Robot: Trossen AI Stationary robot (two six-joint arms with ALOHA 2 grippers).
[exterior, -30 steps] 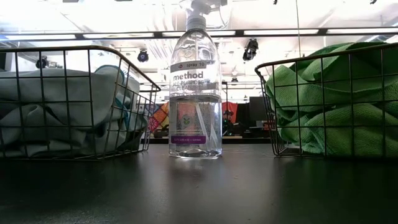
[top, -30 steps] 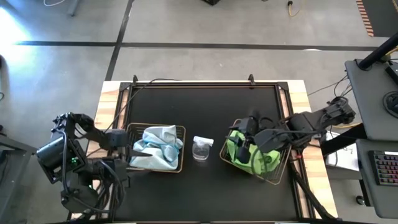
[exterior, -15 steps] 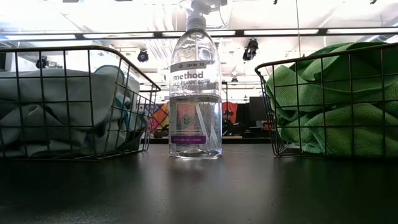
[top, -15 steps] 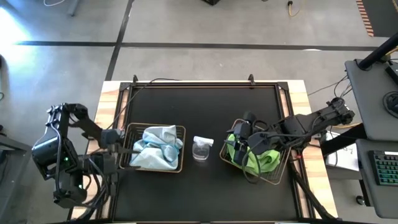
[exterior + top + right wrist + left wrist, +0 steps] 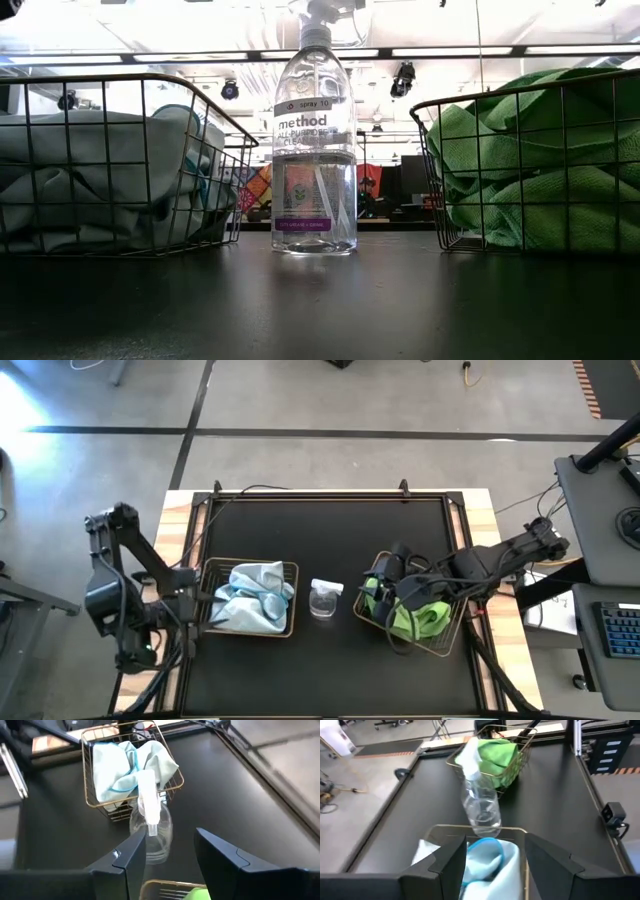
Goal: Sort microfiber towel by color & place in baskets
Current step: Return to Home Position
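Note:
Pale blue microfiber towels (image 5: 248,598) lie crumpled in the left wire basket (image 5: 292,568). Lime green towels (image 5: 415,618) fill the right basket (image 5: 452,640) and rise above its rim (image 5: 500,92) in the low view. My left gripper (image 5: 190,600) hangs open at the left basket's left end, with the blue towels (image 5: 492,860) below and ahead of its fingers. My right gripper (image 5: 385,588) hangs open over the right basket's left part, above the green towels (image 5: 197,895). Neither holds anything.
A clear spray bottle (image 5: 325,598) stands upright on the black table between the two baskets, close to both (image 5: 314,140). Black table shows in front of and behind the baskets. Cables and a frame rail run along the far edge (image 5: 320,492).
My left arm has folded back and sunk, and its gripper has drawn away from above the blue towels toward the table's left edge, rolling a little, still open. The towels, baskets and bottle lie as before.

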